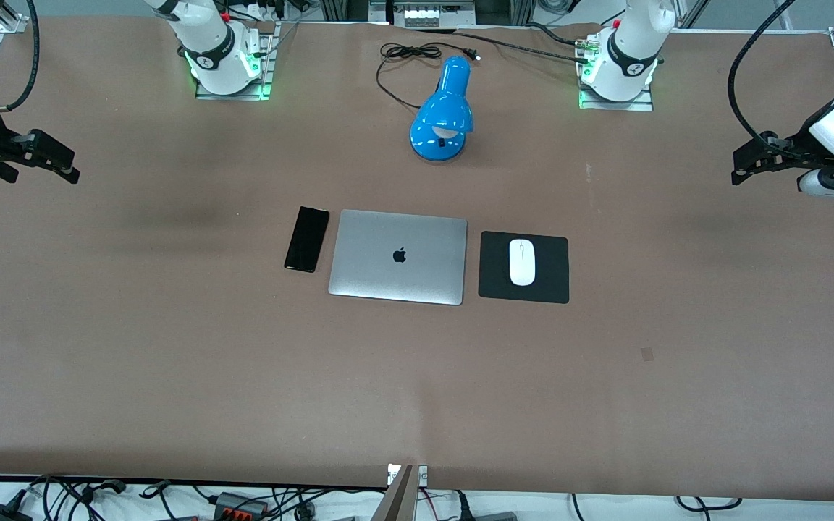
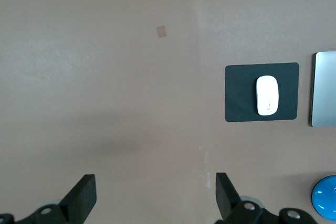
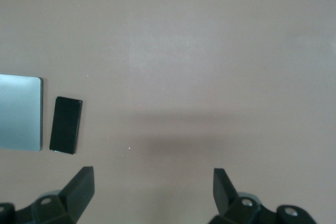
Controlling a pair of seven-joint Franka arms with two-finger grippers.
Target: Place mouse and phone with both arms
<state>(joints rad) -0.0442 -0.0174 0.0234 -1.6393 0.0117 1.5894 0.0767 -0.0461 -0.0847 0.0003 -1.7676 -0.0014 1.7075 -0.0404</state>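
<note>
Nearest the front camera among the desk things lies the closed laptop [image 1: 397, 256], with the mouse pad [image 1: 554, 289] beside it toward the left arm's end of the table and the phone [image 1: 307, 238] beside it toward the right arm's end. White and oval, the mouse [image 1: 522, 261] sits in the middle of the pad, and the phone lies flat on the bare table [image 1: 171, 362], just apart from the laptop's edge. Farther from the camera stands a blue lamp [image 1: 443, 112] with its cord trailing.

Both things look already placed, so the chief risk, as I judge it, comes from any further reach: a low sweep could knock the mouse off the pad or push the phone against the laptop. A descent slightly off line could also pinch the pad's edge or skid off the phone's glossy face.

Up over the bare table at the left arm's end, the left gripper [image 2: 156, 196] hangs with its fingers spread wide, holding and touching nothing. Over the bare table at the right arm's end, the right gripper [image 3: 153, 191] is likewise wide apart and carries nothing. Both are well away from mouse and phone.
</note>
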